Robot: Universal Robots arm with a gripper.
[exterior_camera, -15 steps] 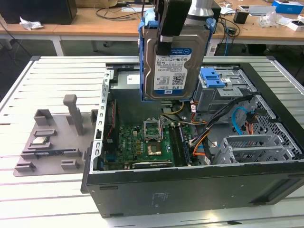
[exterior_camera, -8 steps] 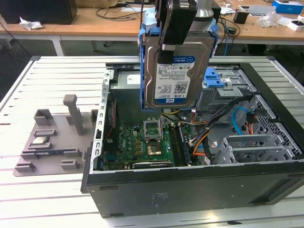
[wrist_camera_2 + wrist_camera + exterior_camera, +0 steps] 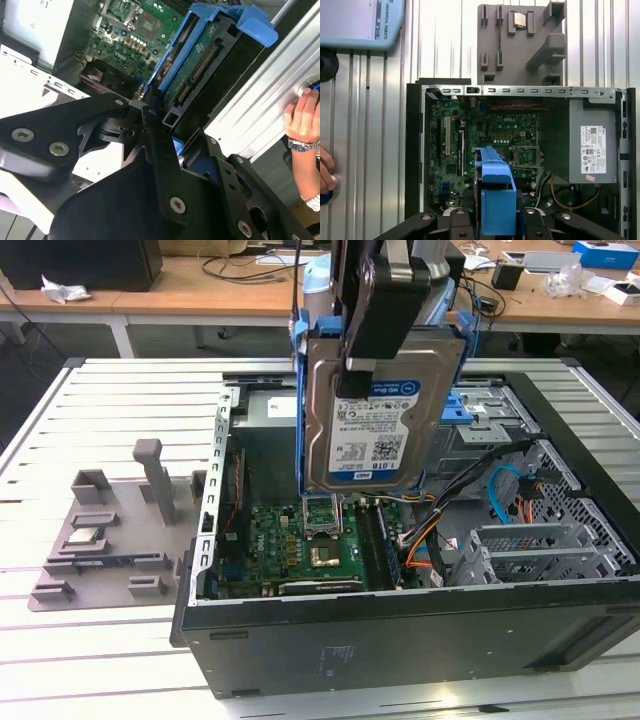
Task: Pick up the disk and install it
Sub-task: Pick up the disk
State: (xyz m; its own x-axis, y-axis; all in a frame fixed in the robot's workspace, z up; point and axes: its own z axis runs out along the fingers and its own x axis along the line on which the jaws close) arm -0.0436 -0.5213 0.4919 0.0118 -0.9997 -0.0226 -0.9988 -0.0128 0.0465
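disk lifted, not yet fitted

the claw (image 3: pixel 362 355) is closed on the top of the disk (image 3: pixel 370 435), its black fingers pinching the drive between them. the disk hangs upright with its label towards the exterior camera. it is above the open computer case (image 3: pixel 400 645), over the green circuit board (image 3: pixel 300 540) and clear of it, touching nothing but the claw.

the pick-up is done. the fitting is not: the disk sits in no slot of the case.

the exterior view gives the label, a blue bracket (image 3: pixel 458 405) fitted around the disk, and a grey parts holder (image 3: pixel 110 530) on the slatted table (image 3: pixel 80 660) beside the case. the second wrist view gives the disk's other face, with its connector row and blue side rails, and a person's hand (image 3: pixel 302 117) (with a wristwatch) at the table's edge. the first wrist view looks down on the disk edge-on and takes in the grey box (image 3: pixel 592 145) with a white sticker inside the case.
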